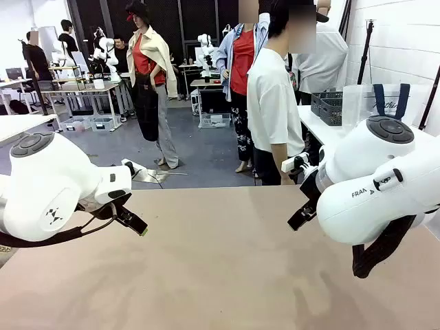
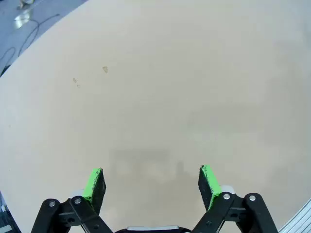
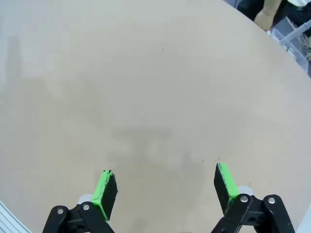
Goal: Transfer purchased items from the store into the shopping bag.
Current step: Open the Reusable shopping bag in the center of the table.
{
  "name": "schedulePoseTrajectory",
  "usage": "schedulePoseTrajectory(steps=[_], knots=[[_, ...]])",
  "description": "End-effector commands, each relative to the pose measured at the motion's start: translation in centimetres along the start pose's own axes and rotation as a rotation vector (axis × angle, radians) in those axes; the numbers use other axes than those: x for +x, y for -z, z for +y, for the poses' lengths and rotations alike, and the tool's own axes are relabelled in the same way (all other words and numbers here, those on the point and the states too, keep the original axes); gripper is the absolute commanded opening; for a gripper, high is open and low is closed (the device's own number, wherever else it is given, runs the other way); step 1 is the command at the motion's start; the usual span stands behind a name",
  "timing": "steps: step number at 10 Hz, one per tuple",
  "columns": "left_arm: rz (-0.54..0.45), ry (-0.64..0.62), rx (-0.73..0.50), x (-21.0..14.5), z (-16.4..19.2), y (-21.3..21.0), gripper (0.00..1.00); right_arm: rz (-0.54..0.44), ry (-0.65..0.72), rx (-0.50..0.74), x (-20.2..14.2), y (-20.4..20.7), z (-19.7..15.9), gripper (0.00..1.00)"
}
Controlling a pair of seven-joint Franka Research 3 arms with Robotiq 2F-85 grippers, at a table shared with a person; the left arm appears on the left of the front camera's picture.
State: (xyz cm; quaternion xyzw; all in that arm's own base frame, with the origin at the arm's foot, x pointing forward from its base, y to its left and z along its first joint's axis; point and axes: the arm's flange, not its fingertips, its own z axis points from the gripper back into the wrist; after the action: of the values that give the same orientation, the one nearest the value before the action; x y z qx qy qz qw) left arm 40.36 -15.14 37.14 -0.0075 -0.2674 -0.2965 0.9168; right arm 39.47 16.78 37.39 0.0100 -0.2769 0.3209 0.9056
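My left gripper (image 1: 137, 227) hangs low over the tan table (image 1: 220, 275) at its left side, and in the left wrist view it (image 2: 151, 182) is open over bare tabletop. My right gripper (image 1: 297, 221) hangs at the right side, and it (image 3: 165, 187) is open too, holding nothing. The store, a dark grey lattice basket (image 1: 328, 108), stands on a white side table at the back right. Beside it stands the shopping bag (image 1: 386, 100), translucent with dark blue handles. The purchased items are out of view.
A person in a white T-shirt (image 1: 271, 103) stands at the table's far edge, right of centre; a hand (image 3: 265, 17) shows past that edge in the right wrist view. Other people stand farther back. The white side table (image 1: 323, 130) lies behind my right arm.
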Motion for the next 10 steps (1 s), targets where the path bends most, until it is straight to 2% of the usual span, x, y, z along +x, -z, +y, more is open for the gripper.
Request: schedulePoseTrajectory(steps=[1, 10], knots=[[0.000, 0.000, 0.000, 0.00, 0.00, 0.00, 1.00, 0.000, 0.000, 0.000, 0.00, 0.00, 0.00, 1.00], [0.000, 0.000, 0.000, 0.00, 0.00, 0.00, 1.00, 0.000, 0.000, 0.000, 0.00, 0.00, 0.00, 1.00]])
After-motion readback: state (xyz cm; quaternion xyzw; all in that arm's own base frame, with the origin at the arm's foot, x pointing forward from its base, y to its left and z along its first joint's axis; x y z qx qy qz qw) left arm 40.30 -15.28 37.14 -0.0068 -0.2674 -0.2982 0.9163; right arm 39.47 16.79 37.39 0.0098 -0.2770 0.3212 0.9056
